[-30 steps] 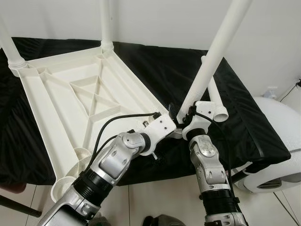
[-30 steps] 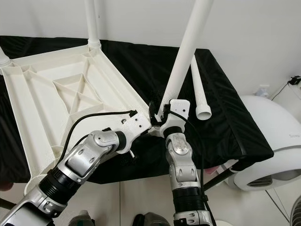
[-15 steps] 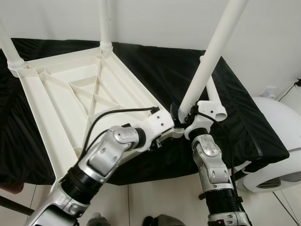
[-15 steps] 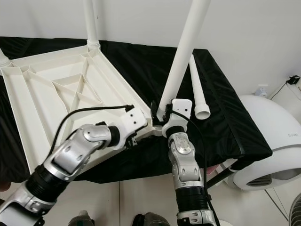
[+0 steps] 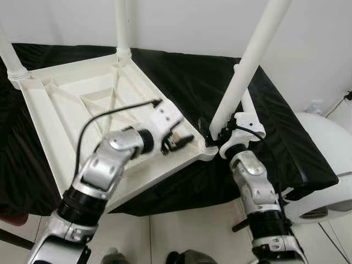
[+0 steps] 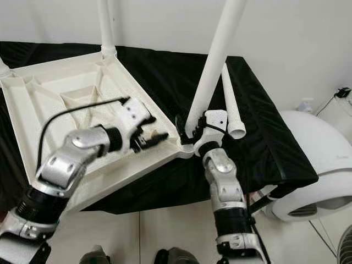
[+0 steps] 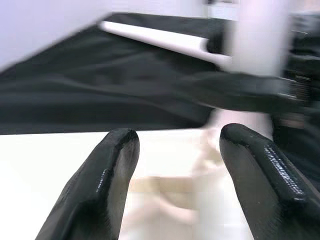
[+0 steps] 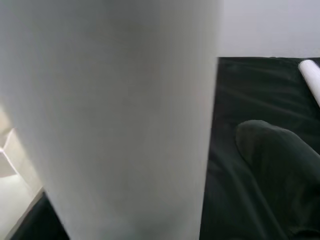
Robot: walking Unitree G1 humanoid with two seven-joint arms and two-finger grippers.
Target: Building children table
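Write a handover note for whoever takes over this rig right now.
Left gripper: open, holding nothing, over the upturned white tabletop.
Right gripper: shut on the tilted leg at the tabletop's near right corner.
Done: two back legs stand in their sockets.
Left: whether the held leg is seated can't be seen; the spare leg lies on the black cloth, still to fit.

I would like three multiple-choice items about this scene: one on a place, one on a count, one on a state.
1. Where does the loose leg lie?
A. on the black cloth
B. on the floor
C. inside the tabletop

2. How many legs stand upright on the tabletop?
A. one
B. three
C. five

3. The left gripper is:
A. open
B. shut on a leg
C. shut on a cable

Answers:
1 A, it rests on the cloth beside the held leg.
2 B, three white posts rise from corners.
3 A, its fingers stand apart, holding nothing.
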